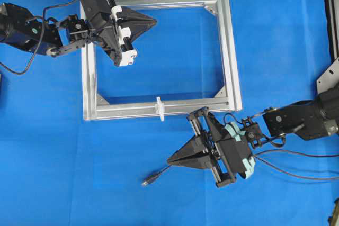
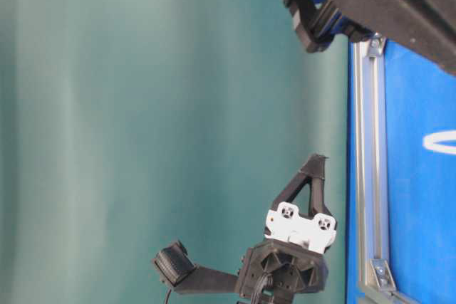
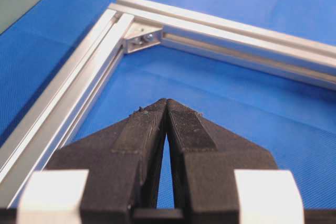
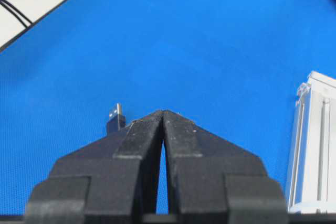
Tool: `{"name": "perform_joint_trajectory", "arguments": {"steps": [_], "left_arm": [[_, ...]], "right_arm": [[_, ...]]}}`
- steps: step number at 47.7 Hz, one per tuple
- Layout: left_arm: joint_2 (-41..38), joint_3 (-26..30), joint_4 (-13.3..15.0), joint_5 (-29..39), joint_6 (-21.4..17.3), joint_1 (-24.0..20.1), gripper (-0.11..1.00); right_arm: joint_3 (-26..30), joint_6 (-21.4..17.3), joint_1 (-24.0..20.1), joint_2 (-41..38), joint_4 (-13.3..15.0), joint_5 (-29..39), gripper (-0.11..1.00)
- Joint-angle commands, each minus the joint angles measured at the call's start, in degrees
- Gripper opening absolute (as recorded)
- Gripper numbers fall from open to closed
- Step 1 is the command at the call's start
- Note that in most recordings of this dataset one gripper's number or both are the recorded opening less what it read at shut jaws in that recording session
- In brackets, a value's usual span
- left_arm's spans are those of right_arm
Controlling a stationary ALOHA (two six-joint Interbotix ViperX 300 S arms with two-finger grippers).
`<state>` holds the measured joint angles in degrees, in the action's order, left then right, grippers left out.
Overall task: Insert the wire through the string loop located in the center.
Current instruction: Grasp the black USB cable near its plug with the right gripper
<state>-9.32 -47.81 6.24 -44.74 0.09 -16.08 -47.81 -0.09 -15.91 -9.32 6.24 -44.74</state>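
On the blue mat (image 1: 47, 146), your wire (image 1: 159, 174) lies loose at lower centre of the overhead view, its USB plug (image 1: 146, 182) well below the string loop (image 1: 160, 107) on the aluminium frame (image 1: 231, 51). Both the left gripper (image 1: 151, 22) and right gripper (image 1: 172, 160) are clenched on nothing. You're at the start, I judge: open the right gripper and take the wire near its plug.

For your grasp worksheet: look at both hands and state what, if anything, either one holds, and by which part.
Nothing is held. The left hand and the right hand are both shut on nothing; the wire lies free on the table.
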Motion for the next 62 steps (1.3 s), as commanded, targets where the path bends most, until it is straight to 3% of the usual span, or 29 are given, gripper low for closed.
{"name": "perform_joint_trajectory", "arguments": {"steps": [1, 7, 27, 32, 45, 62], "left_arm": [[3.52, 1.41, -0.79, 1.14, 0.18, 0.44, 0.0], [3.78, 1.93, -0.97, 2.29, 0.18, 0.53, 0.0], [3.69, 1.93, -0.97, 2.55, 0.18, 0.53, 0.0], [3.78, 1.85, -0.97, 2.9, 0.18, 0.53, 0.0], [3.87, 1.67, -0.97, 3.16, 0.18, 0.62, 0.0], [3.78, 1.58, -0.97, 3.16, 0.18, 0.62, 0.0]], "right_arm": [[1.14, 0.26, -1.05, 2.81, 0.44, -0.26, 0.0], [1.49, -0.18, -1.93, 3.34, 1.05, 0.18, -0.04], [1.76, -0.53, -2.11, 3.16, 0.79, 2.9, -0.02], [2.29, -0.53, -2.2, 2.9, 0.79, 3.96, 0.11], [2.99, -0.53, -2.2, 2.46, 0.79, 7.65, 0.86], [4.57, -0.62, -2.2, -4.13, -2.37, 7.73, 0.84]]}}
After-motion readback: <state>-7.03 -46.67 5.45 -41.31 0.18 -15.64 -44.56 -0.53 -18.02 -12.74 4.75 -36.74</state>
